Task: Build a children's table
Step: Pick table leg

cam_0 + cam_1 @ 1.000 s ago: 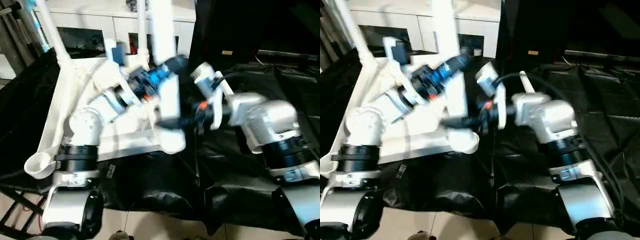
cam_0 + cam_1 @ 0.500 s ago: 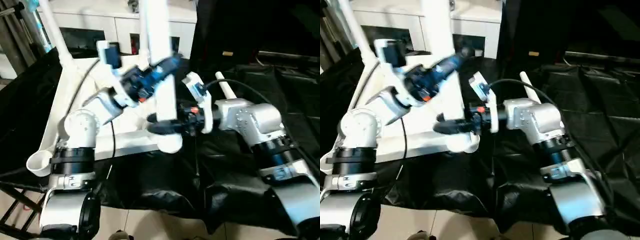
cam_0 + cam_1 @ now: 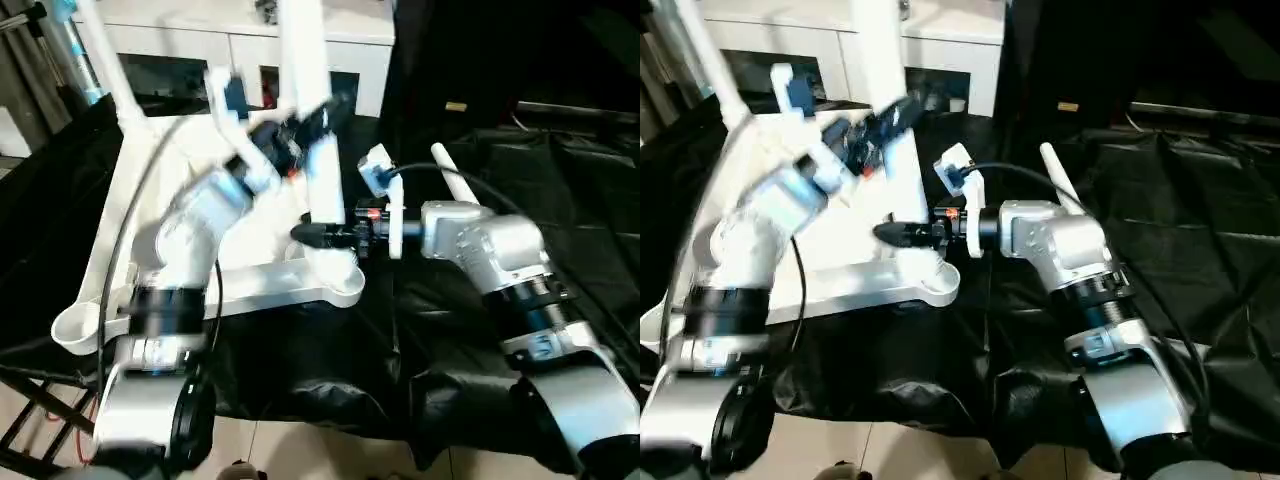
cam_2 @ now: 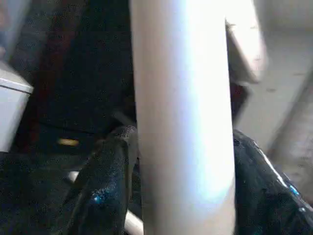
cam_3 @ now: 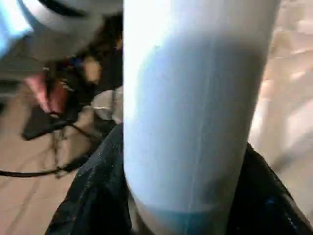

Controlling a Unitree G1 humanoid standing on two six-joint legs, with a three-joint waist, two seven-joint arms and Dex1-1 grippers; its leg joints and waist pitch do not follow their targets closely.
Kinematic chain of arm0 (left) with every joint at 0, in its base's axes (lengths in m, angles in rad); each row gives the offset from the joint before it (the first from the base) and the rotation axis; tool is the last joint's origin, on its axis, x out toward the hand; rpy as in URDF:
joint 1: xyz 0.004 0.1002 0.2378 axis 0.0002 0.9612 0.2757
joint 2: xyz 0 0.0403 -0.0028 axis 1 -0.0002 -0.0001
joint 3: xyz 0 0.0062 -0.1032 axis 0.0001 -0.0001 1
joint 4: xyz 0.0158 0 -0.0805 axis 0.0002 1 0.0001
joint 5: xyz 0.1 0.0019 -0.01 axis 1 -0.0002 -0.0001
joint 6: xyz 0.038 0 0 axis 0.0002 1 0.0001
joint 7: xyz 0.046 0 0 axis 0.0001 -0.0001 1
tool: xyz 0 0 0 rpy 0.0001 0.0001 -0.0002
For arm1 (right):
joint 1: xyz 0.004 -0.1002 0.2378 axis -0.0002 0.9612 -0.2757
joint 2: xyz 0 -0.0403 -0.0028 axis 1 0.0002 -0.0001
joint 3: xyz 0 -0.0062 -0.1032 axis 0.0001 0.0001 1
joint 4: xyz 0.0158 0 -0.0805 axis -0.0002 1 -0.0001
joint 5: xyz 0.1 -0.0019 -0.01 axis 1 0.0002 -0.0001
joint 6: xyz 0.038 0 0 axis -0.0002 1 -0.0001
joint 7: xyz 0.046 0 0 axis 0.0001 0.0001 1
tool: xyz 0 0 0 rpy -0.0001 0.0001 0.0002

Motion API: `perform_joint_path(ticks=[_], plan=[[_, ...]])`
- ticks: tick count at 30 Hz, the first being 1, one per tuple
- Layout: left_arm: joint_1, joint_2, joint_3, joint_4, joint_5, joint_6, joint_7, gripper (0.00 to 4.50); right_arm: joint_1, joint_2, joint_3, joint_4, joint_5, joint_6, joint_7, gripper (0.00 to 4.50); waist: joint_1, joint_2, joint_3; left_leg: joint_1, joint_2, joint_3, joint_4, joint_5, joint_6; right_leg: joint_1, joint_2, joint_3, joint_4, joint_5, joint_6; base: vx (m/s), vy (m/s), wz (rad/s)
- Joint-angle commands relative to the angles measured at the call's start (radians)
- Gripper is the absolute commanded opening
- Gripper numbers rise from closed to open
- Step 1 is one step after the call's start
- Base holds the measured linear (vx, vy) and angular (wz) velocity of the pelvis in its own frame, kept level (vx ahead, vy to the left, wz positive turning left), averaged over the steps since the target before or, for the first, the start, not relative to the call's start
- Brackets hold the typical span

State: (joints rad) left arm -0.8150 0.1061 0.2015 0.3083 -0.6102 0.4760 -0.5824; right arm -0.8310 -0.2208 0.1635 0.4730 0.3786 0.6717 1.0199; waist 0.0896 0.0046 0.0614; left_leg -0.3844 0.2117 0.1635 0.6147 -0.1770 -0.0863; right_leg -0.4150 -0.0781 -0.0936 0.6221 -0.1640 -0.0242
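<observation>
No lettering, brand, number or sign comes through legibly on anything here. There is a small yellowish tag (image 3: 456, 106) on the black drape toward the counter's far edge, and a small light tag (image 3: 801, 341) on the drape at the near edge, but whatever either carries is too small to read.

Setting: indoor robot test space, lab-like. Evidence: large work table draped in crinkled black plastic sheeting (image 3: 560, 190); white cabinet with dark glass doors (image 3: 240, 60) behind it; pale tiled floor (image 3: 300, 450); black metal folding frame (image 3: 30, 420) at the table's edge.
</observation>
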Motion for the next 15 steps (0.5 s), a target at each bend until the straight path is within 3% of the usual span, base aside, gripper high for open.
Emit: perform_joint_path(ticks=[1,2,4,6,11,13,15], plan=[[-0.015,0.008,0.001,0.025,0.028,-0.007,0.038,2.69,-0.029,0.011,0.007,-0.014,-0.006,-0.038,0.008,1.97,0.005,-0.005,-0.084,0.011,0.012,0.003,-0.066,-0.124,0.005,0.069,-0.059,0.048,-0.069,-0.200,-0.161,0.000,0.000,0.00],[-0.035,0.001,0.017,0.051,0.027,-0.003,0.082,2.43,-0.040,0.020,0.011,-0.002,-0.017,-0.059,0.002,1.97,0.006,-0.001,-0.085,0.010,0.012,0.003,-0.065,-0.119,0.009,0.069,-0.059,0.048,-0.066,-0.182,-0.172,0.000,0.000,0.00],[-0.048,-0.002,0.033,0.061,0.010,-0.001,0.081,2.36,-0.052,0.028,0.011,-0.004,-0.020,-0.067,0.000,1.97,0.006,0.004,-0.086,0.012,0.013,0.002,-0.065,-0.119,0.009,0.069,-0.058,0.047,-0.064,-0.161,-0.184,0.000,0.000,0.00],[-0.050,-0.002,0.036,0.063,0.003,-0.002,0.069,2.19,-0.057,0.033,0.011,-0.003,-0.020,-0.067,-0.001,1.96,0.003,-0.003,-0.086,0.011,0.012,0.003,-0.065,-0.121,0.015,0.070,-0.057,0.047,-0.063,-0.145,-0.201,0.000,0.000,0.00],[-0.048,-0.009,0.032,0.062,0.012,-0.007,0.078,1.88,-0.066,0.040,0.018,0.008,-0.033,-0.084,0.000,1.96,0.004,-0.001,-0.085,0.013,0.014,0.004,-0.065,-0.126,0.019,0.070,-0.059,0.048,-0.063,-0.141,-0.206,0.000,0.000,0.00],[-0.048,-0.025,0.039,0.061,0.009,-0.020,0.101,1.87,-0.076,0.043,0.030,0.018,-0.058,-0.116,-0.012,1.96,0.004,-0.011,-0.084,0.012,0.014,0.005,-0.065,-0.129,0.019,0.071,-0.060,0.048,-0.065,-0.152,-0.205,0.000,0.000,0.00],[-0.049,-0.026,0.035,0.067,0.009,-0.030,0.096,1.84,-0.083,0.050,0.032,0.034,-0.072,-0.134,-0.021,1.96,0.005,-0.008,-0.084,0.011,0.013,0.005,-0.065,-0.133,0.016,0.070,-0.063,0.049,-0.066,-0.177,-0.198,0.000,0.000,0.00]])
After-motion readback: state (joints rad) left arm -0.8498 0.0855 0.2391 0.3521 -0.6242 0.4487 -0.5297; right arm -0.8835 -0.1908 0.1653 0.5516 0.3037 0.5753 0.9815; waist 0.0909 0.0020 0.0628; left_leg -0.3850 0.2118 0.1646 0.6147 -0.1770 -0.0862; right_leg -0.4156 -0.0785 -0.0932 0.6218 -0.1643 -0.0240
